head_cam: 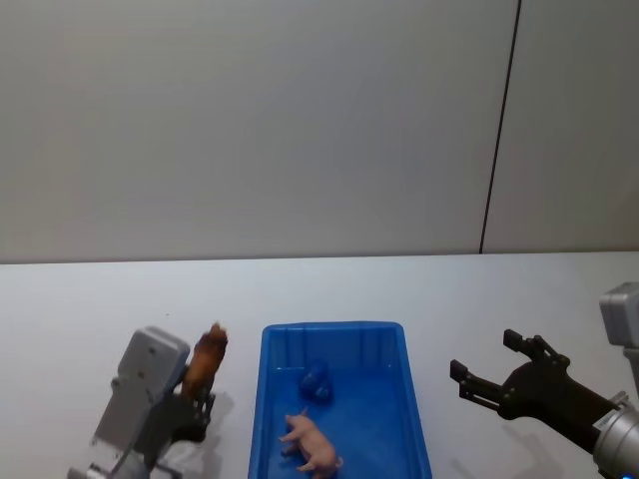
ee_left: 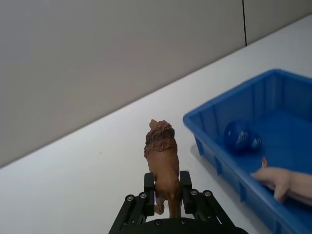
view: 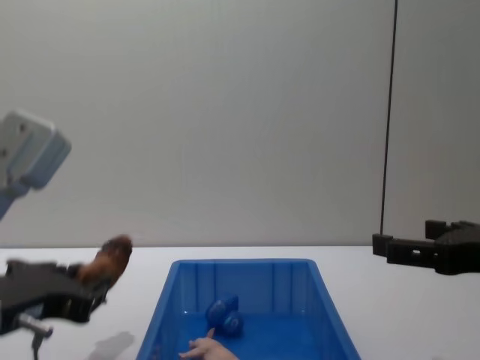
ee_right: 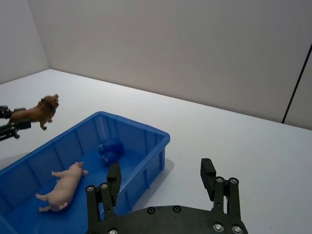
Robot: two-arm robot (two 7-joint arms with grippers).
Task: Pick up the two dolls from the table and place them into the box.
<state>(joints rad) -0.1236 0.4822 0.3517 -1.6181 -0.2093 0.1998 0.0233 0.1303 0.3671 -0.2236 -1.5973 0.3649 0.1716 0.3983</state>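
In the lower left of the head view, the left tool (head_cam: 203, 391) is clenched on the brown lion (head_cam: 206, 360), gripping its hindquarters while the maned head points up and away from the robot. The lion is lifted clear of the white surface (head_cam: 90, 309) and sits just left of the blue box (head_cam: 411, 399), near its far left corner, not yet over the rim. The left wrist view shows the two dark fingers (ee_left: 185, 184) pressed against either side of the lion's rear body, with the animal's back and mane rising toward the middle of the frame and the box's near wall to the right.

The box stands in the lower centre of the head view, its long side running away from the robot. Inside it, the blue round-headed figure (head_cam: 317, 381) lies toward the far half of the floor, and the pale pink pig (head_cam: 311, 443) lies on its side nearer the robot, just apart from the blue figure.

The right tool (head_cam: 486, 370) hovers in the lower right of the head view, to the right of the box and well apart from it, its fingers spread wide and holding nothing. In the chest view it enters from the right edge, above the surface.
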